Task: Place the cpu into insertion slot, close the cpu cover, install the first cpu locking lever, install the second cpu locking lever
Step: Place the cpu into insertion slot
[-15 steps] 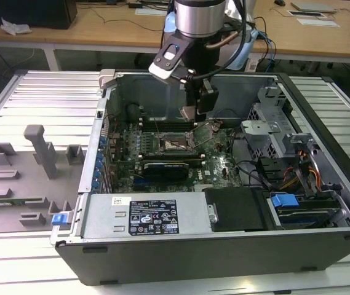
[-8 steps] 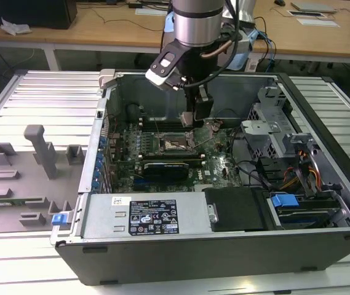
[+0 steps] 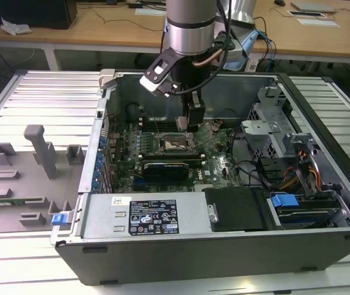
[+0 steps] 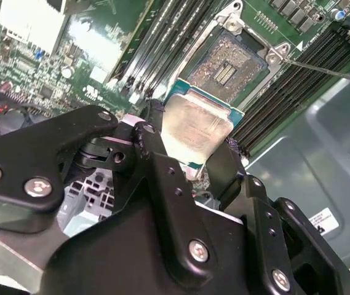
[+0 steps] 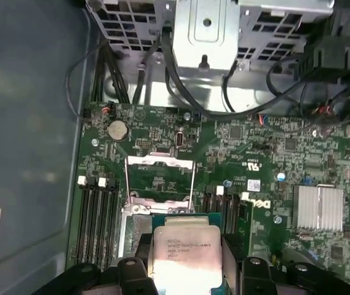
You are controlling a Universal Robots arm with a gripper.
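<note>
One grip: our gripper (image 4: 190,144) pinches the cpu (image 4: 197,123) by two opposite edges.
Offset: we hold it above the insertion slot (image 4: 227,64), apart, not yet seated.

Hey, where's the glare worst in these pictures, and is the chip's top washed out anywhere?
Second wrist view: the chip held by the tool glares pale, its top washed out, and the heat sink is blown white. First wrist view: the chip's lower part glares pale, markings visible above. Exterior view: the board inside the case looks dimmer than the table.
</note>
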